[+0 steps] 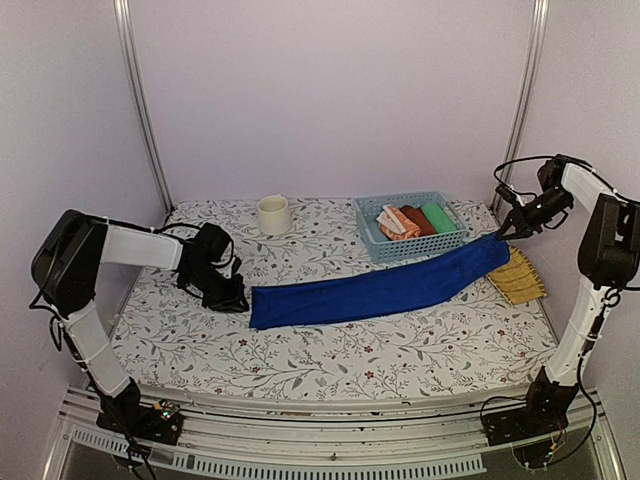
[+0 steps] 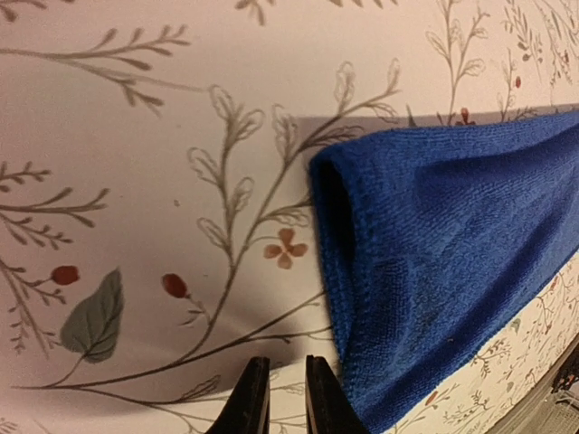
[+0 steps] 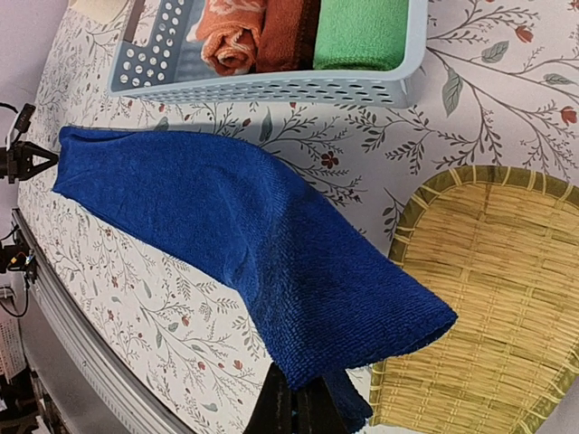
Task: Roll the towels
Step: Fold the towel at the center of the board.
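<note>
Right end effector (image 3: pixel 294 405) grips the blue towel (image 3: pixel 226 217) (corner lifted).

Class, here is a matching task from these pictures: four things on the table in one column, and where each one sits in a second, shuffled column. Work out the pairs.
Things
1. blue towel
2. cream cup
3. green roll
4. woven tray

Places
A. inside the basket
B. lying flat at the far right
C. standing left of the basket
D. stretched out, one end held up by the right pincer

Pairs: 1-D, 2-C, 3-A, 4-B
</note>
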